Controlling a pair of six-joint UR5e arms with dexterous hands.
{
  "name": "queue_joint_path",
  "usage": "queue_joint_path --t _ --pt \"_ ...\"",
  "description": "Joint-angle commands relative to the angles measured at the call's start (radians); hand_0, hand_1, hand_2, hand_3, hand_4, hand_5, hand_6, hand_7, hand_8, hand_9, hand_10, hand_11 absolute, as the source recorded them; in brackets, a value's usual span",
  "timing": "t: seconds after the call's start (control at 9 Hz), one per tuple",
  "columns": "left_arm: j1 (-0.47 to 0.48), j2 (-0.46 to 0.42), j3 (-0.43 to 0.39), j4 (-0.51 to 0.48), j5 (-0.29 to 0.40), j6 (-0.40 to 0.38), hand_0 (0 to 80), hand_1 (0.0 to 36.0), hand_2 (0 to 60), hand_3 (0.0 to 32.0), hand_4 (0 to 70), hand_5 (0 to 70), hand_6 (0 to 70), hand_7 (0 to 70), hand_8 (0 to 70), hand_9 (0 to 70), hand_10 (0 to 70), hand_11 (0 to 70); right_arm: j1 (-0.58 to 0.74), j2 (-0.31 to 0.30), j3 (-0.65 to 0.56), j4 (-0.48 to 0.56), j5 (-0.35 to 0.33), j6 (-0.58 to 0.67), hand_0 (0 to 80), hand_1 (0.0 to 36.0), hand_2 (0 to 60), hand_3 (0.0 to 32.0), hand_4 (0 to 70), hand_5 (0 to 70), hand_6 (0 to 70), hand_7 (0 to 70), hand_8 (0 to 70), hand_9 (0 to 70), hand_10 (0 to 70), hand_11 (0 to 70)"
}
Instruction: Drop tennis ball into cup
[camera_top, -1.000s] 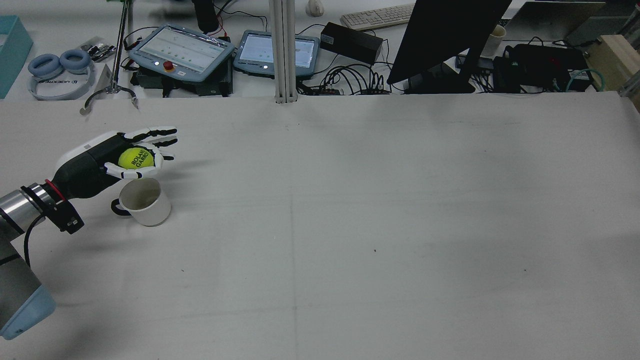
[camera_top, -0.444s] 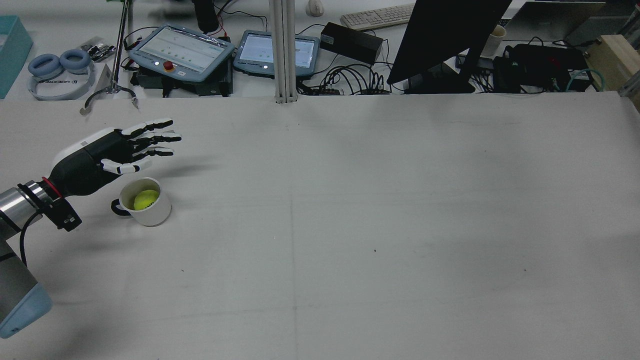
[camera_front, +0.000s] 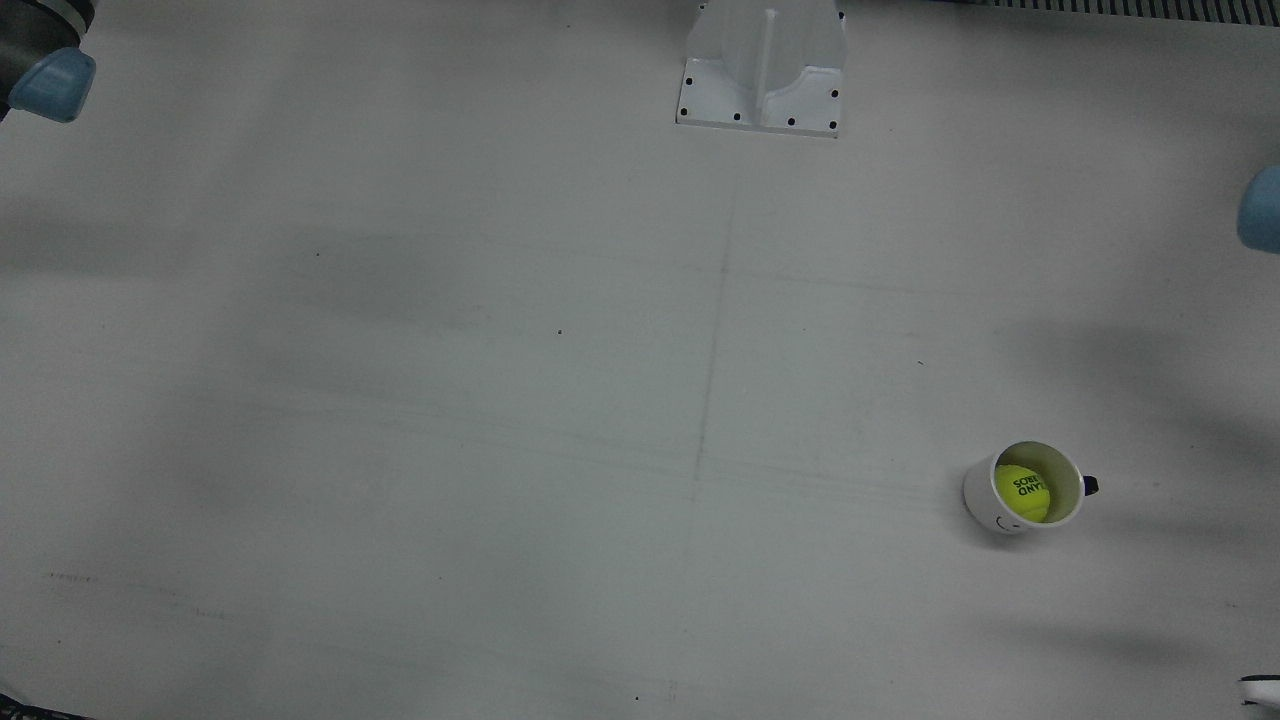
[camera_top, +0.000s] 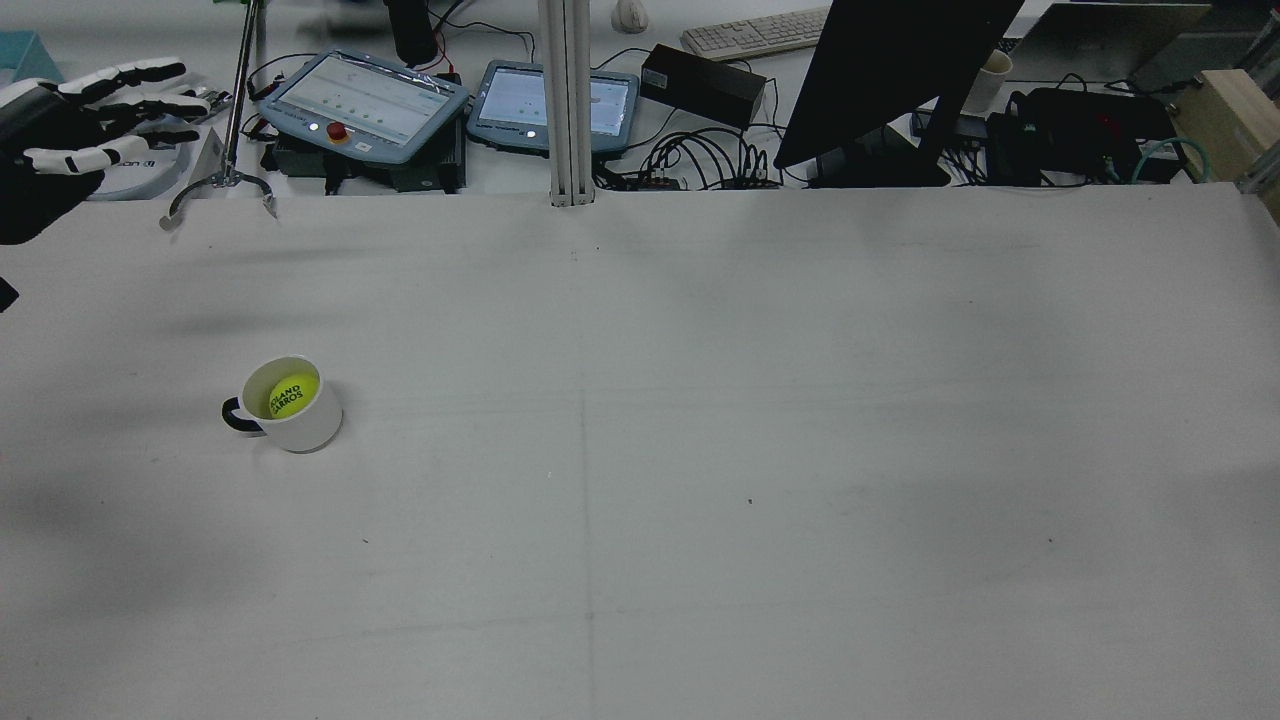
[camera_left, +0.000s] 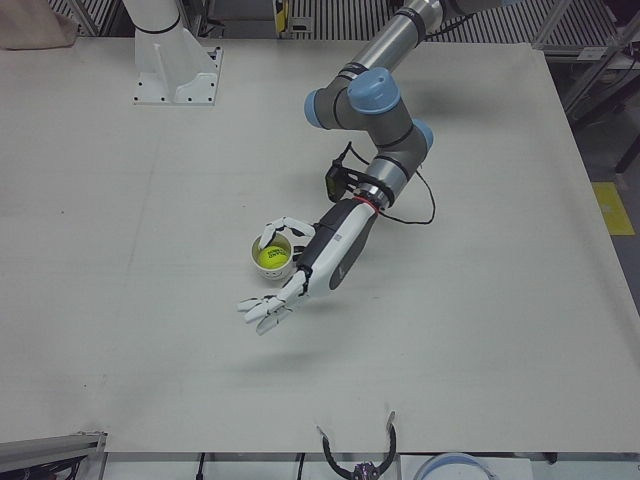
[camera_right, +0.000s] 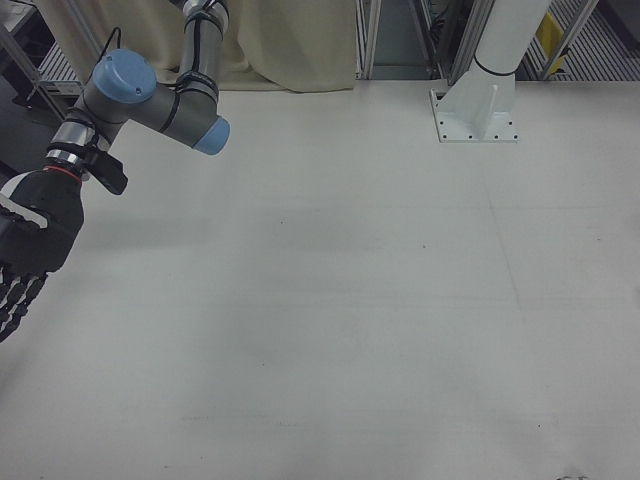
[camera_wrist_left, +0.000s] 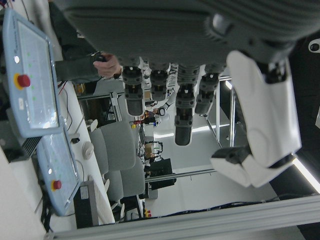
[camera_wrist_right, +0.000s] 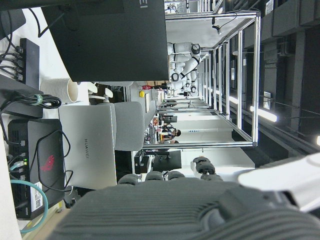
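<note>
I confirm tennis ball (camera_top: 293, 396) inside cup (camera_top: 300, 430), upright on table (camera_top: 700, 450). Left hand (camera_top: 60, 130) empty, fingers spread, well apart from cup. Right hand (camera_right: 25, 260) empty, fingers extended. Task judged complete; nothing left.

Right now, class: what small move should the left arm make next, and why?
Probably just retract to rest. The tennis ball already sits inside the cup, and the left hand is open, raised clear of it, so nothing seems left to do.
</note>
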Motion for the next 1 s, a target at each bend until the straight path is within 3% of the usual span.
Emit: queue_joint_path --t 0.0,0.11,0.22,0.56,0.78,0.89 --pt "-0.188 -0.044 0.006 0.072 0.022 -0.003 49.6 21.9 46.0 0.0 22.4 14.2 45.9 19.9 15.5 11.9 15.6 24.2 0.001 0.0 0.0 0.0 0.0 -0.001 0.0 0.0 0.0 0.0 0.0 0.0 0.0 0.0 0.0 0.0 0.0 0.0" --pt "-0.231 -0.038 0.001 0.072 0.024 -0.001 50.8 23.2 45.1 0.0 22.5 14.3 43.9 21.2 15.4 12.5 15.6 24.4 -0.001 0.001 0.0 0.0 0.0 0.0 0.0 0.0 0.0 0.0 0.0 0.0 0.0 0.0 0.0 0.0 0.0 0.0" --pt "-0.251 -0.035 -0.008 0.072 0.024 -0.001 50.9 22.9 46.1 0.0 22.4 15.8 52.2 19.4 17.1 12.2 15.6 24.4 0.001 0.0 0.0 0.0 0.0 -0.001 0.0 0.0 0.0 0.0 0.0 0.0 0.0 0.0 0.0 0.0 0.0 0.0" --pt "-0.24 0.004 0.012 0.078 0.024 0.0 51.2 24.0 43.1 0.0 22.9 13.0 36.0 23.3 14.1 13.3 16.4 25.6 0.001 0.001 0.0 0.0 0.0 0.0 0.0 0.0 0.0 0.0 0.0 0.0 0.0 0.0 0.0 0.0 0.0 0.0" --pt "-0.234 0.023 0.037 0.075 0.025 0.002 50.5 22.8 42.6 0.0 22.3 13.5 39.9 22.4 14.7 13.0 16.4 25.6 0.001 0.001 0.0 0.0 0.0 0.0 0.0 0.0 0.0 0.0 0.0 0.0 0.0 0.0 0.0 0.0 0.0 0.0" --pt "-0.236 0.023 0.046 0.074 0.025 0.002 50.6 22.1 43.9 0.0 22.4 15.3 50.4 20.9 16.8 12.7 16.4 25.6 0.001 0.001 0.0 0.0 0.0 -0.001 0.0 0.0 0.0 0.0 0.0 0.0 0.0 0.0 0.0 0.0 0.0 0.0"
